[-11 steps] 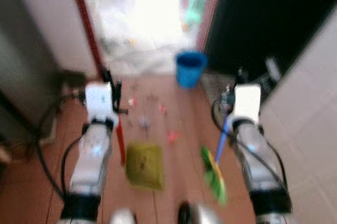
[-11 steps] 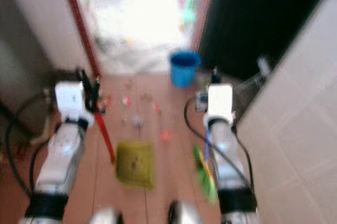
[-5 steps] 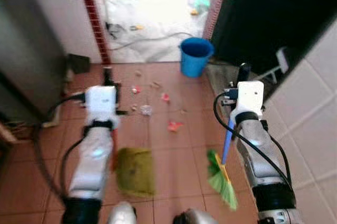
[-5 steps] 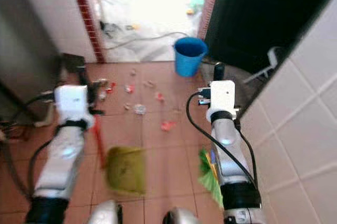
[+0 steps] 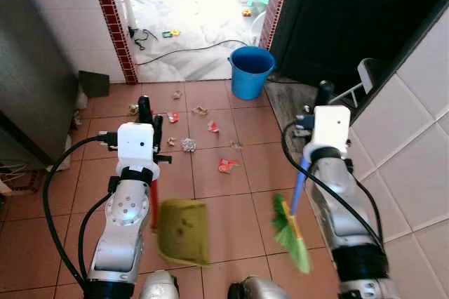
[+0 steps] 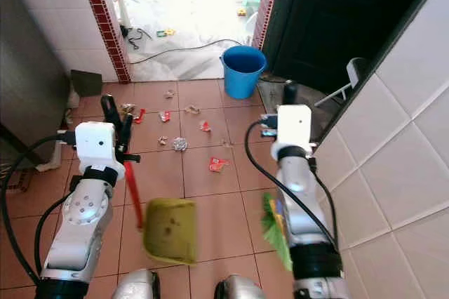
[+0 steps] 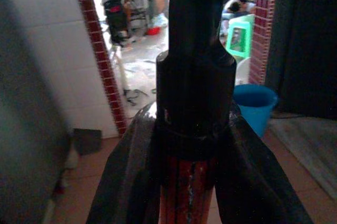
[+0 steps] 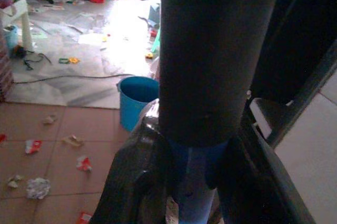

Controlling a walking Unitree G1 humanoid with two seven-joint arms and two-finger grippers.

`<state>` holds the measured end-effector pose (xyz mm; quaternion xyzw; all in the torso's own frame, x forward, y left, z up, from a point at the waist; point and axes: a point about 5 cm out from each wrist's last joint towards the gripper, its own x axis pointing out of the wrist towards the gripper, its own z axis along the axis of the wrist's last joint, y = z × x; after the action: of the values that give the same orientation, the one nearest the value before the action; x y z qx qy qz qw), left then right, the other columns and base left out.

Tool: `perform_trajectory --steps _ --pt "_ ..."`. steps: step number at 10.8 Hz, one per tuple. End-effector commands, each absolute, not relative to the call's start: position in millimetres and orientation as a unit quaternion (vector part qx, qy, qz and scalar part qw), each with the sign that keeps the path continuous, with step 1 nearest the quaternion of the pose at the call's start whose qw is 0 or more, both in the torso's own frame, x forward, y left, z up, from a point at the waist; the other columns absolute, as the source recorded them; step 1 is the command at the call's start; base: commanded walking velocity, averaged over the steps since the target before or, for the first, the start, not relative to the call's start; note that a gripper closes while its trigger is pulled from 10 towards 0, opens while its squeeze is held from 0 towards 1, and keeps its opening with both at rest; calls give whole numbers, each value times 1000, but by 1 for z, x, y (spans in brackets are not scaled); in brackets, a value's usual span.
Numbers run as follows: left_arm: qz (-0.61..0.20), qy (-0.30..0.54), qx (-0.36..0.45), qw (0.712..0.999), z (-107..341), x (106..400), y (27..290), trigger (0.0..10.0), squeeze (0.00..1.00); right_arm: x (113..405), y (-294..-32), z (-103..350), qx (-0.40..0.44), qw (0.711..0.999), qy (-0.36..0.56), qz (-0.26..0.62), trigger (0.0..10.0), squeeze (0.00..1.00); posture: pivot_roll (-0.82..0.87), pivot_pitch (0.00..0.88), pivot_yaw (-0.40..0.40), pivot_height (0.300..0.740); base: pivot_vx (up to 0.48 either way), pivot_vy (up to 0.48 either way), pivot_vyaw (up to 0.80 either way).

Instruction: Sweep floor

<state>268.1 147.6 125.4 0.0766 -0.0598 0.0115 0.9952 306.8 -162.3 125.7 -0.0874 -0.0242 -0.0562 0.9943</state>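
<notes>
Left gripper (image 7: 192,145) clamped on the red-handled dustpan (image 5: 183,231), olive scoop low at 6 o'clock. Scattered scraps (image 5: 185,144) on the tiled floor (image 5: 238,173) at 12 o'clock. Right gripper (image 8: 197,150) grasping the blue-handled broom (image 5: 291,232), green bristles down.

You can't really read the dustpan (image 5: 184,231) or the green broom head (image 5: 289,232) in the eye views, both are smeared with blur, and the red handle (image 5: 153,204) goes out of sight behind the left arm. In the wrist views the handles block your line to the tips, so the left gripper's fingers (image 7: 129,182) and the right gripper's fingers (image 8: 137,182) are just dark shapes cut off at the frame edge. The scraps of litter (image 5: 188,144) on the tiles are too small for you to tell what they are.
</notes>
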Motion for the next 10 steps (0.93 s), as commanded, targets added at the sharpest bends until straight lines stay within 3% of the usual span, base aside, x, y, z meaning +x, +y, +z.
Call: perform_trajectory --steps 1,3,7,8,10 --pt "14 -106 78 991 145 270 146 10000 0 307 -168 137 -97 991 -54 -68 10000 0 21 83 -49 740 0 0 0" --pt "-3 -130 86 988 154 275 135 10000 0 309 -165 140 -96 991 -65 -61 10000 0 19 70 -51 740 0 0 0" --pt "-21 -97 15 995 150 287 107 10000 0 305 -156 137 -92 993 -64 -49 10000 0 7 75 -40 740 0 0 0" --pt "-5 -72 22 997 138 292 106 10000 0 305 -157 137 -90 993 -64 -51 10000 0 -3 73 -35 740 0 0 0" --pt "57 -66 80 993 128 291 137 10000 0 303 -160 135 -90 992 -63 -55 10000 0 -7 82 -29 740 0 0 0"
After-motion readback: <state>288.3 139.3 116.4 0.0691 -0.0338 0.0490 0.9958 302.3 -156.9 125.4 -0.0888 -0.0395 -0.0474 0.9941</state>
